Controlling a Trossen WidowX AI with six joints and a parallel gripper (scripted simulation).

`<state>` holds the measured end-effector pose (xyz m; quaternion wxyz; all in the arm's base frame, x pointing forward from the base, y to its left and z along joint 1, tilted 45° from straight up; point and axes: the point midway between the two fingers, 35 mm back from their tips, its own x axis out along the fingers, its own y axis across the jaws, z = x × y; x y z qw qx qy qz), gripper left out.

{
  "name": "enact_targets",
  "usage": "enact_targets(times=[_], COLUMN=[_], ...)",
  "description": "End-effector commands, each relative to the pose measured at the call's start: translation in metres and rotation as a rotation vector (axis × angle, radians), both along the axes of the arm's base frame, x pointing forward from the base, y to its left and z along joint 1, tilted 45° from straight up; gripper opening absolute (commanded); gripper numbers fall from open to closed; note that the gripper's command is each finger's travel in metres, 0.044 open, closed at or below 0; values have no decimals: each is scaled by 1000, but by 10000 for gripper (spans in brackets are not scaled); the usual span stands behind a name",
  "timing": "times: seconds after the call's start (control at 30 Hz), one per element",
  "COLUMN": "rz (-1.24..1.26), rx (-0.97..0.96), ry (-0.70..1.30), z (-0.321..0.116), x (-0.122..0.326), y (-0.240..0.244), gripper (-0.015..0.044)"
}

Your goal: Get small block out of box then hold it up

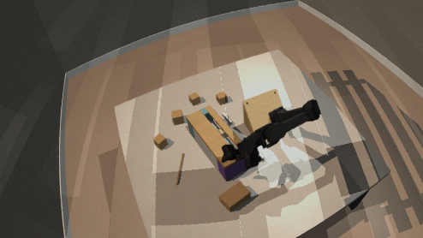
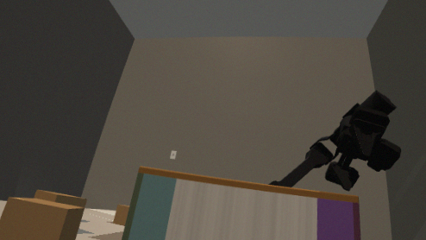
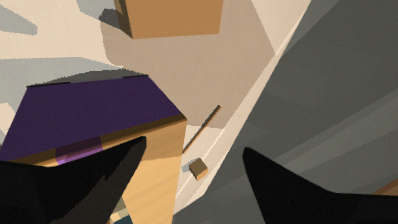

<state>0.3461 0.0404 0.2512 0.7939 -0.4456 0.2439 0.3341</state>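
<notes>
The box (image 1: 203,128) (image 2: 246,211) stands on the table (image 1: 137,116), with a wooden top slotted lengthwise, a teal end and a purple end. Its purple end also shows in the wrist view (image 3: 95,112). My gripper (image 3: 195,147) is open, with nothing between the fingers. It is above the purple end of the box, and its left finger in the wrist view covers part of the box top. A thin rod (image 1: 181,169) (image 3: 202,127) lies on the table beyond the box's long side. The small block on the shelf cannot be made out clearly; the top and my arm hide much of the inside.
A larger brown block (image 1: 235,196) (image 3: 175,19) lies off the purple end. Small wooden cubes stand around the teal end and along the long side, one of them near the rod (image 1: 160,141) (image 3: 198,169). A wooden board (image 1: 260,109) stands beside my arm.
</notes>
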Motion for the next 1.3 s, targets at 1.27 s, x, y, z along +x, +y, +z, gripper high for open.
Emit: enact_targets(times=[1.27], rz=[422], rx=[-72], ry=[496], z=[-165], x=[-81], y=[-113], gripper=[400])
